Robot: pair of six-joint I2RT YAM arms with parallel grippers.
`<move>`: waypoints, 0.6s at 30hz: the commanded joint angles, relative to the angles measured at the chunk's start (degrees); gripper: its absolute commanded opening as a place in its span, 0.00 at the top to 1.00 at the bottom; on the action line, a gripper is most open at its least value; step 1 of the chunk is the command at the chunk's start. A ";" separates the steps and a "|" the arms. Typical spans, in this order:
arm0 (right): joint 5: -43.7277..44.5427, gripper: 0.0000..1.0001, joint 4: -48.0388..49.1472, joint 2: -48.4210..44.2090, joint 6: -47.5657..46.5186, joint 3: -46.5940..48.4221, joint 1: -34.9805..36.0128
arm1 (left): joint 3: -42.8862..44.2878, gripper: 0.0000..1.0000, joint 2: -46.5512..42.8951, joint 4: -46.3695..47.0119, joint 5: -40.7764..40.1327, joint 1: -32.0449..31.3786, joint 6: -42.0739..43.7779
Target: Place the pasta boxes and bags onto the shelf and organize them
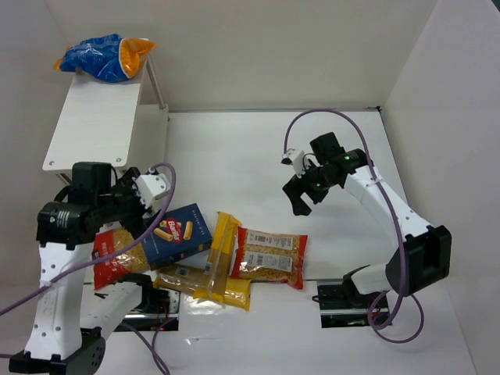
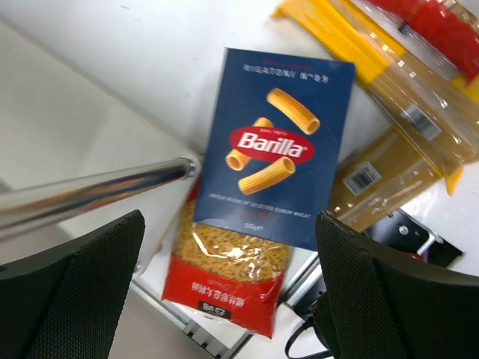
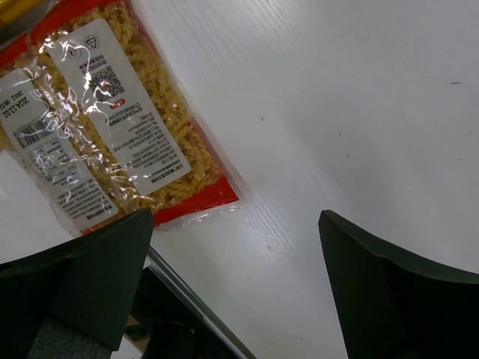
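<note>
Pasta box (image 2: 275, 146) lies directly below the wide-spread left hand (image 2: 228, 292).

White table (image 1: 234, 156), white walls (image 1: 273, 47)

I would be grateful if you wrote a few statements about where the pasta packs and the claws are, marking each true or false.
1. The blue-and-orange pack lies on top of the shelf. True.
2. The left claw is open above the blue box. True.
3. The blue box lies beneath a red-trimmed pack. False: the box rests on top of that pack.
4. The right claw is holding something. False: it is open and empty.
</note>
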 commanded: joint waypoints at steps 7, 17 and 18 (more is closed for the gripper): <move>4.54 0.00 2.84 3.65 -0.70 5.01 7.62 | 6.35 0.00 -7.94 8.56 -9.03 -0.32 -14.59; 4.81 0.00 4.60 13.58 -2.73 13.17 22.57 | 5.12 0.00 -10.60 12.63 -19.94 2.05 -26.31; 3.41 0.00 5.30 14.63 -3.60 13.97 24.14 | 5.12 0.00 -10.60 12.10 -19.94 2.58 -26.83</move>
